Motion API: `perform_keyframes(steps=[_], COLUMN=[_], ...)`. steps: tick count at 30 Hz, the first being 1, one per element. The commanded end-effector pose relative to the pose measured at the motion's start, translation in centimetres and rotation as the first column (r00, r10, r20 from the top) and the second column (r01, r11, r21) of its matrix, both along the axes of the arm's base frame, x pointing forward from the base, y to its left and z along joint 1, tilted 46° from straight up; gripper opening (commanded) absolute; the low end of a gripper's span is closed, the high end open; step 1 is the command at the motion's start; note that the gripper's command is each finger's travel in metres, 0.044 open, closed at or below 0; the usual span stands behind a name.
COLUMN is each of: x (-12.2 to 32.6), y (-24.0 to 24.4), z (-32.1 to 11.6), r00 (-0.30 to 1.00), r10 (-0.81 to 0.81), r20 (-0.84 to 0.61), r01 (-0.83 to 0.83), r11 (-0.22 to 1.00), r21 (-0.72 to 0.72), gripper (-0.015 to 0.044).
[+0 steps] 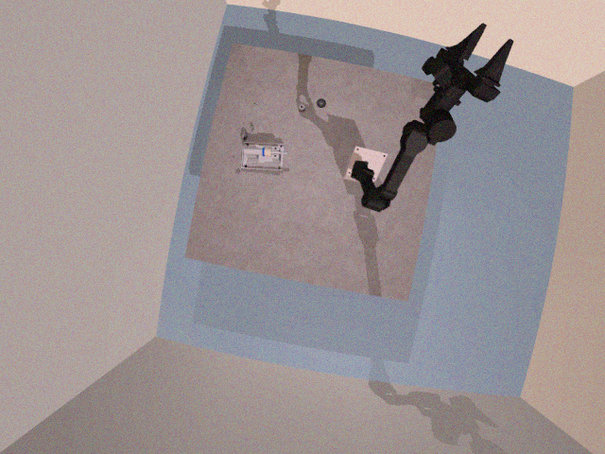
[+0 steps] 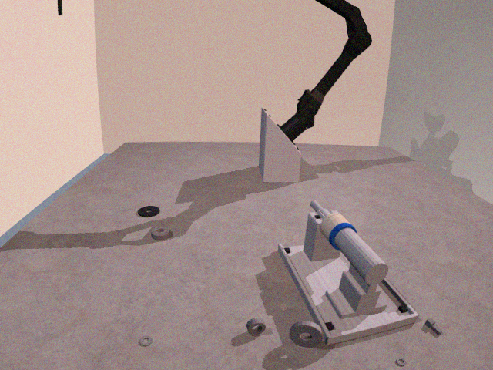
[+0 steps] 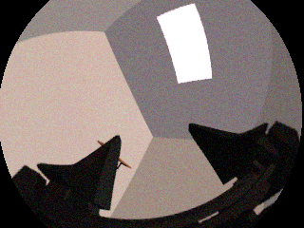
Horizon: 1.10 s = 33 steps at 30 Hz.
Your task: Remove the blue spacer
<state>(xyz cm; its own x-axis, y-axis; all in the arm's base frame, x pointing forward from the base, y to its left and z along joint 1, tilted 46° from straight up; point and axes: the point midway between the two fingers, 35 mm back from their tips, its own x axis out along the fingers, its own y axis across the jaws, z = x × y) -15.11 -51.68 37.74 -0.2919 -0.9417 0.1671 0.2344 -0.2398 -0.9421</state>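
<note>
The mottled grey-brown table [image 1: 293,219] [image 2: 119,294] stands over a blue floor [image 1: 493,219], with pale walls around it. The gripper [image 1: 497,31] [image 3: 155,133] is spread wide, holding nothing, well apart from the blue spacer [image 1: 264,151] [image 2: 334,235], which sits around the shaft assembly above the tray-like base [image 1: 242,161] [image 2: 373,331]. No writing can be read.
</note>
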Motion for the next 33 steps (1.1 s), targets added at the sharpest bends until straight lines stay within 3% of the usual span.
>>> perform_keyframes(steps=[1, 8, 16, 25, 33], x=[6.2, 15.8, 26.7, 37.9, 45.7], y=[-1.8, -2.6, -0.5, 5.4, 13.6], z=[-4.1, -9.2, -15.0, -21.4, -26.8], r00=[0.984, 0.893, 0.687, 0.343, -0.023], r10=[0.159, 0.399, 0.649, 0.837, 0.874], r20=[-0.08, -0.207, -0.327, -0.427, -0.486], r01=[-0.15, -0.354, -0.547, -0.699, -0.766], r11=[0.983, 0.908, 0.758, 0.531, 0.297], r21=[0.101, 0.226, 0.355, 0.479, 0.57], gripper=[0.044, 0.044, 0.044, 0.044, 0.044])
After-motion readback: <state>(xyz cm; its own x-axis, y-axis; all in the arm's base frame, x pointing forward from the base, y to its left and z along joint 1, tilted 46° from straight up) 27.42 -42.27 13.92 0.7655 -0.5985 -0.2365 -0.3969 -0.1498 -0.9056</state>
